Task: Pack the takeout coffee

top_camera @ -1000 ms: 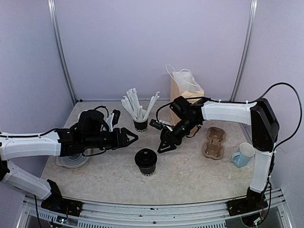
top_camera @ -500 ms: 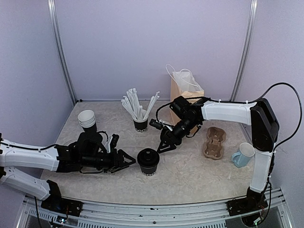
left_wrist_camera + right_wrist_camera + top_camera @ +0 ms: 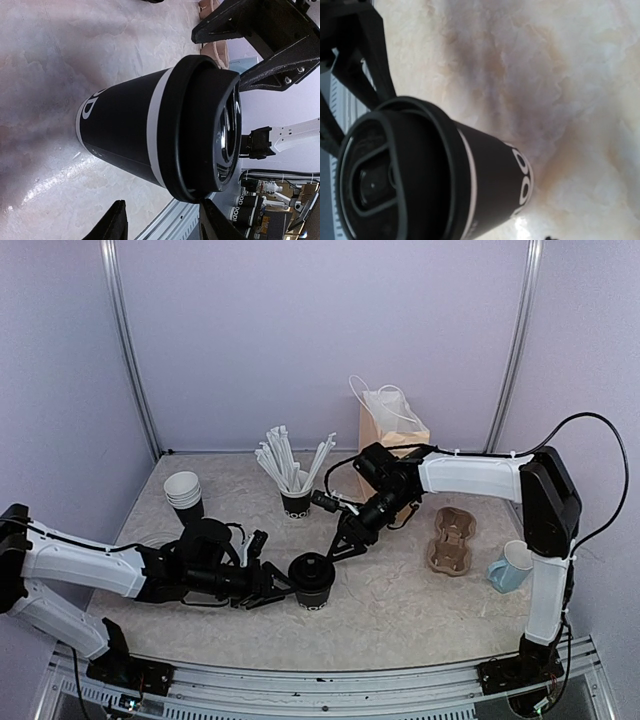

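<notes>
Nearest me, toward the front of the table (image 3: 400, 610), stands the one coffee (image 3: 312, 582), upright, black lid on, white band near its base. My left claw (image 3: 283, 588) lies low at its left side, jaws spread, with the cup just ahead of the tips. From my left wrist both fingers (image 3: 116, 224) show at the bottom edge, apart, and nothing is pinched between them. I cannot tell whether either one touches the cup wall.

Just beyond the cup, my right claw (image 3: 340, 550) slants down toward the lid from the back right. Its jaws are spread too and hold nothing. The tips are close to the lid's rim, but contact I cannot tell.

Farther right sit one blue mug (image 3: 512, 566) and one brown carrier (image 3: 452, 540), near each other. Behind the coffee is one cup of white straws (image 3: 296, 480); I can't count the straws. Back left stands one stack of cups (image 3: 183, 490). Farthest back stands one paper bag (image 3: 392, 435), upright, with white handles.
</notes>
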Controlling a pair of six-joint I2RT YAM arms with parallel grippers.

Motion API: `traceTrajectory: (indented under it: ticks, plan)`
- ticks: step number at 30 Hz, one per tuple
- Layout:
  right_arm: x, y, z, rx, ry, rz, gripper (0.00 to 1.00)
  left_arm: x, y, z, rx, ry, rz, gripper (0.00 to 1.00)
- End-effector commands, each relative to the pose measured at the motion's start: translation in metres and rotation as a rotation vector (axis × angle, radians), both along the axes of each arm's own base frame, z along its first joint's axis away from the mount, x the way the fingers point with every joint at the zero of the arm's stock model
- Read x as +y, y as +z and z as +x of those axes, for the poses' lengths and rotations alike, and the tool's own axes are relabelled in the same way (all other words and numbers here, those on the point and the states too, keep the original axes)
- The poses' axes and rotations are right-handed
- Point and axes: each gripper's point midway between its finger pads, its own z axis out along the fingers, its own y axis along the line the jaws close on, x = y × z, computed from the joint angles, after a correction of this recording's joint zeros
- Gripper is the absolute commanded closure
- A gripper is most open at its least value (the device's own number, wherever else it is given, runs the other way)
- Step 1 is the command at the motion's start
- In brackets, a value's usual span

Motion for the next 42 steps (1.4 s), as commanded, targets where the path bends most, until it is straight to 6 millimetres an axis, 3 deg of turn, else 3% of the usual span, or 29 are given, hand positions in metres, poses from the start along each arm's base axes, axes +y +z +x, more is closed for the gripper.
traceTrajectory:
  ticks: [1,6,11,15,19,27,31,37,42]
  plan:
    - [0.009,-0.002,-0.015,0.058,0.044,0.018,0.46,-0.008,0.013,0.009,-0.037,-0.014,-0.040,0.52]
    - [0.011,-0.009,-0.022,0.085,0.061,0.015,0.46,-0.001,0.000,0.013,0.003,0.000,-0.007,0.52]
    - [0.010,-0.021,-0.026,0.119,0.054,-0.004,0.46,0.021,-0.043,0.003,0.116,0.009,0.141,0.55]
    - [0.009,-0.035,-0.028,0.142,0.048,-0.035,0.46,0.051,-0.076,-0.001,0.184,0.034,0.261,0.57]
    - [0.010,-0.043,-0.030,0.160,0.049,-0.051,0.47,0.066,-0.097,-0.007,0.228,0.036,0.308,0.59]
    - [0.012,-0.040,-0.025,0.137,0.045,-0.053,0.47,0.064,-0.103,-0.005,0.231,0.016,0.317,0.60]
    - [0.009,-0.032,-0.022,0.105,0.048,-0.056,0.47,0.072,-0.115,-0.008,0.256,0.019,0.354,0.60]
    - [-0.003,-0.004,0.007,0.033,-0.012,-0.024,0.47,0.079,-0.120,-0.007,0.255,0.016,0.372,0.61]
    - [0.002,-0.003,0.023,0.030,-0.030,-0.015,0.47,0.078,-0.118,-0.006,0.250,-0.005,0.387,0.62]
